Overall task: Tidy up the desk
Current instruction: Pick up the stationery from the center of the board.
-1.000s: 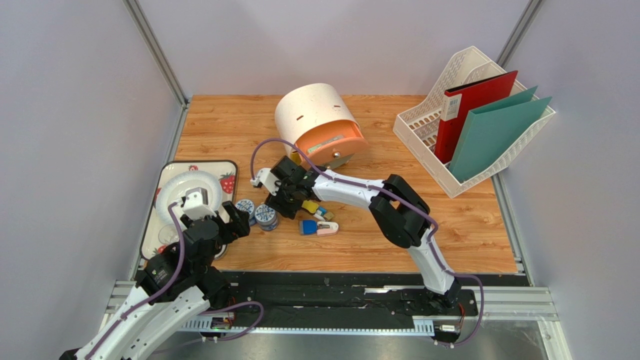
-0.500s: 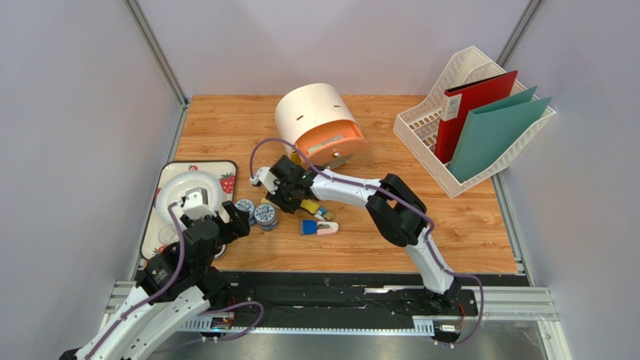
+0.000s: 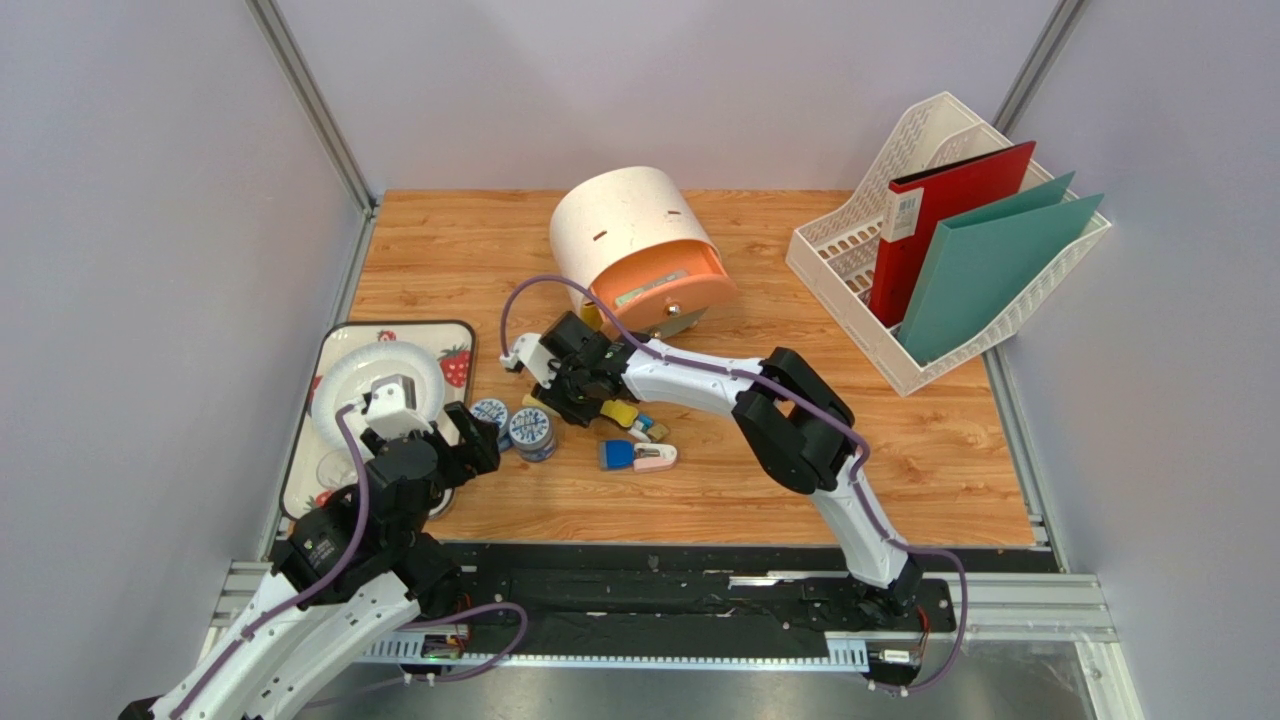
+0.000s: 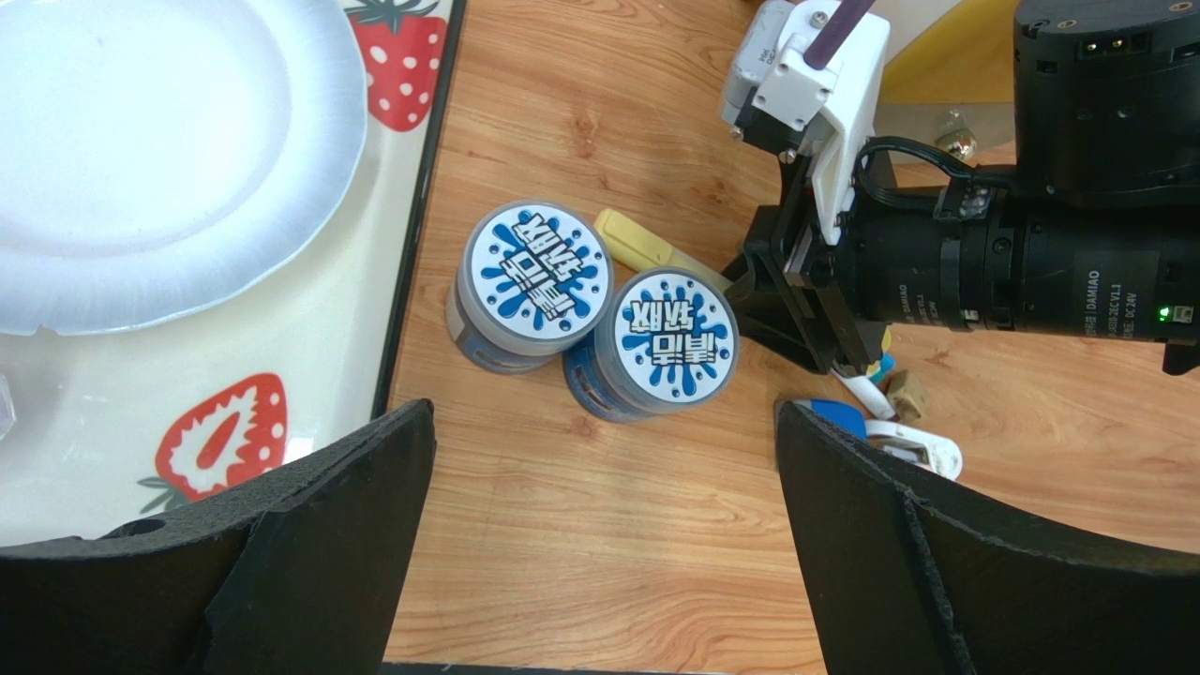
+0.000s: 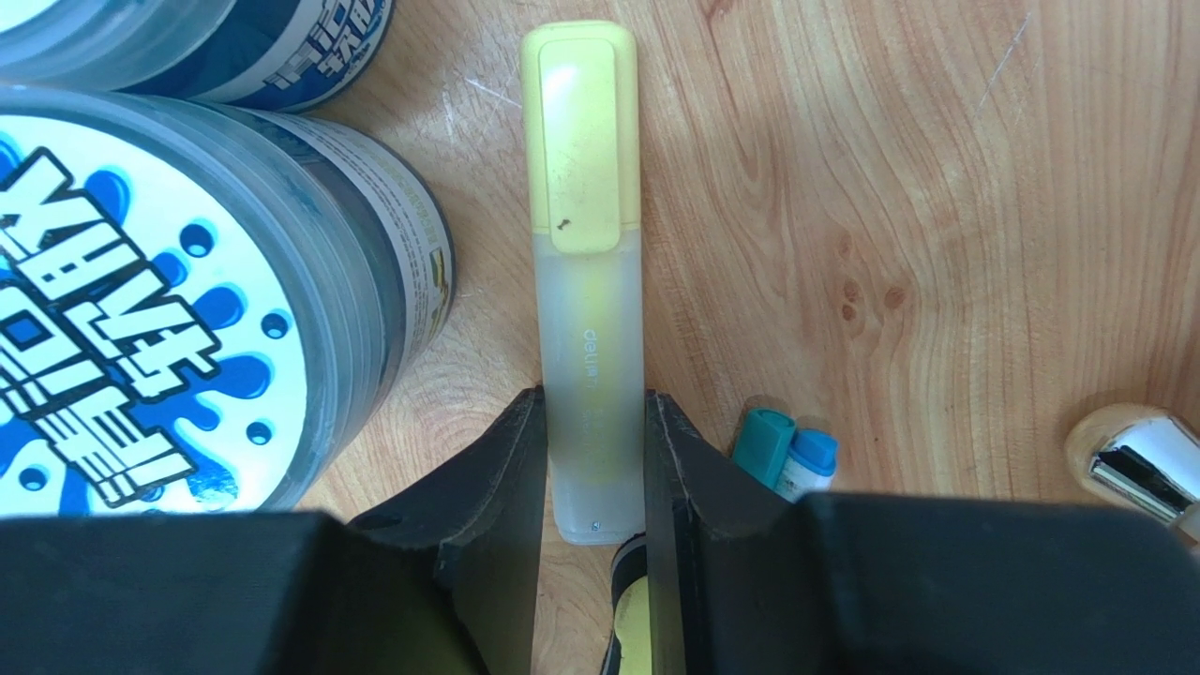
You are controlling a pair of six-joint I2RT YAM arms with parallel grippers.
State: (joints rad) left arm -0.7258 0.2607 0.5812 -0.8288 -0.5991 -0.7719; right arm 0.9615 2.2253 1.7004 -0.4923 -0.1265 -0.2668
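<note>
The desk (image 3: 451, 255) is a wood-grain tabletop. A pale yellow highlighter (image 5: 585, 211) lies flat on it beside two round tins with blue splash labels (image 5: 141, 324). My right gripper (image 5: 593, 422) is shut on the highlighter's clear barrel end, with both pads pressed against its sides. In the top view the right gripper (image 3: 564, 393) sits low just right of the tins (image 3: 531, 429). My left gripper (image 4: 599, 535) hangs wide open over bare wood, a little nearer than the tins (image 4: 673, 333), with nothing between its fingers. The highlighter's cap (image 4: 641, 242) peeks out behind the tins.
A strawberry-print tray (image 3: 451, 333) with a white plate (image 3: 368, 378) lies at the left edge. A cream round box with an orange drawer (image 3: 639, 240) stands behind the right gripper. Small blue, white and yellow items (image 3: 634, 455) lie right of the tins. A white file rack (image 3: 842, 255) holds folders at back right.
The right jaws have closed inward onto the highlighter's barrel. The left arm and the tins have not moved.
</note>
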